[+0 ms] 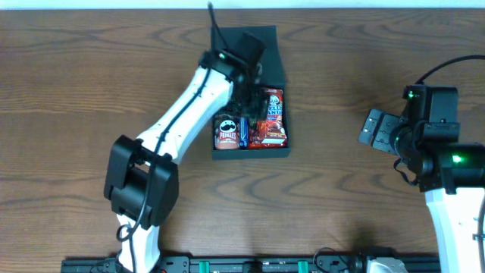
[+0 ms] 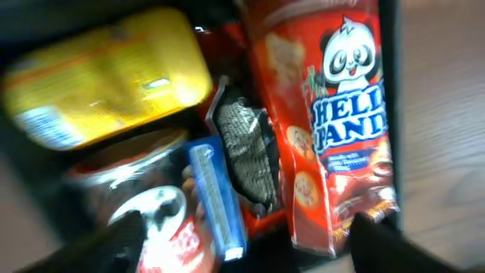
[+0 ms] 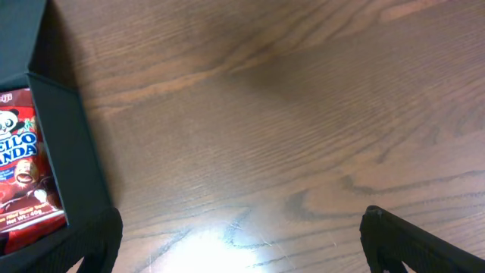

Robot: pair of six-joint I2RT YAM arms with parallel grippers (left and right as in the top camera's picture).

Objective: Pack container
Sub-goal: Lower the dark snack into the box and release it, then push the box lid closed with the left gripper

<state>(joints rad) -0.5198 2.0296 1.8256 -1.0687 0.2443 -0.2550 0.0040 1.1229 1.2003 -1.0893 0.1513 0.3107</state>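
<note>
The dark container (image 1: 250, 154) sits at the table's middle back with its lid (image 1: 267, 44) swung open behind it. Inside lie a Pringles can (image 1: 226, 133), a blue packet (image 1: 243, 133) and a red Hello Panda pack (image 1: 273, 108). My left gripper (image 1: 248, 92) hovers low over the contents. In the left wrist view it (image 2: 246, 246) is open, one finger over the Pringles can (image 2: 159, 227) and the other by the Hello Panda pack (image 2: 333, 114), nothing between them. A yellow can (image 2: 114, 76) and a blue packet (image 2: 216, 201) lie below. My right gripper (image 3: 242, 243) is open over bare wood.
The right arm (image 1: 432, 144) stands at the table's right side, well away from the container. The container's right wall (image 3: 68, 136) shows at the left edge of the right wrist view. A black-and-white wrapper (image 2: 246, 148) lies between the packs.
</note>
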